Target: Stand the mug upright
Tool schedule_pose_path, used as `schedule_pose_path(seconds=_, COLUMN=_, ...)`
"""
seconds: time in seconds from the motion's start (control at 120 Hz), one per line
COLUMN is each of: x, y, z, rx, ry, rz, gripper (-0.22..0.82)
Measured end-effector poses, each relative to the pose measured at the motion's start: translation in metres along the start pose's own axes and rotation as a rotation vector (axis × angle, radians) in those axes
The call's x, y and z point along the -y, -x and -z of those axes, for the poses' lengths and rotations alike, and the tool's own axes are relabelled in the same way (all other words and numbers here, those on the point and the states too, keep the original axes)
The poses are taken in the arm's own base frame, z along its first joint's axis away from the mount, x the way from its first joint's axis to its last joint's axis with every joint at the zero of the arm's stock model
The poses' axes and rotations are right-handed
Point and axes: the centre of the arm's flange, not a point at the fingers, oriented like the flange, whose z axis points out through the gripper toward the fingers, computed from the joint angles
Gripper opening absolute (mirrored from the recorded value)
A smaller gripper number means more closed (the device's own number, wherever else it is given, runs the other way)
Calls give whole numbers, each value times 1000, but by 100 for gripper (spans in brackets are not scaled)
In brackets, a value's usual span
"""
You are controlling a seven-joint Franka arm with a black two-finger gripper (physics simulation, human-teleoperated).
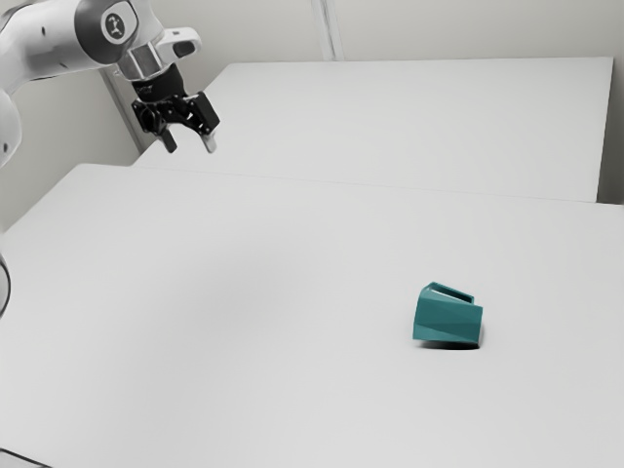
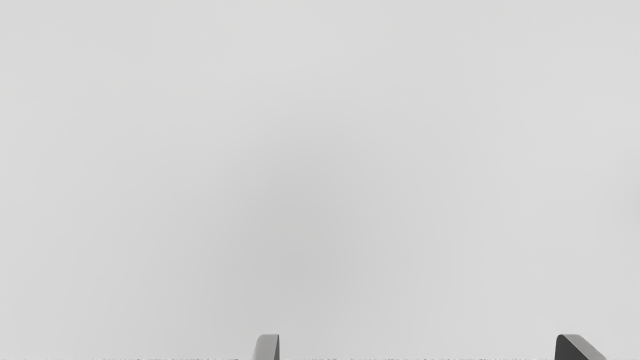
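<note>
1. At the exterior view's upper left, the white arm (image 1: 44, 44) is reaching in, wearing a dark round joint cap with a pale emblem on it.
2. Just below its wrist, the black hand (image 1: 190, 145) is hanging above the far part of the bench, well apart from the mug (image 1: 448, 320). It is standing wide, its two fingers spreading with bare space between them; in the wrist view, the tips are showing well apart over a plain pale surface.
3. Below and to the right of the hand in the exterior view, the white bench (image 1: 224, 322) is stretching out, bearing a soft grey shading near its middle. Behind it, another white surface (image 1: 409, 117) is running in front of a pale wall (image 1: 258, 29).
4. Farthest right of these foreground things, the mug is lying on its side on the bench, in the exterior view's lower right. It is showing a plain teal body with flat, angular facets. Along its upper side, a slim teal handle (image 1: 455, 292) is forming an angular loop, with something pale showing through. A dark shadow is gathering beneath the body. Which way the mouth is facing, I cannot tell.
</note>
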Motion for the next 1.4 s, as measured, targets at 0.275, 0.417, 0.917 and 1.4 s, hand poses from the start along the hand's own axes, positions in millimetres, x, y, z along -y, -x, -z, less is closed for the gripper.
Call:
schedule_pose_path(seconds=0.275, x=-3, y=2, z=-5, rx=27, ry=11, rz=-6, gripper=60)
schedule_pose_path(seconds=0.417, x=-54, y=-2, z=-24, rx=45, ry=72, rz=-85, gripper=60)
schedule_pose_path(seconds=0.917, x=-165, y=11, z=-176, rx=18, ry=611, rz=-52, gripper=60)
schedule_pose_path(seconds=1.4, x=-223, y=18, z=-300, rx=26, ry=792, rz=73, gripper=60)
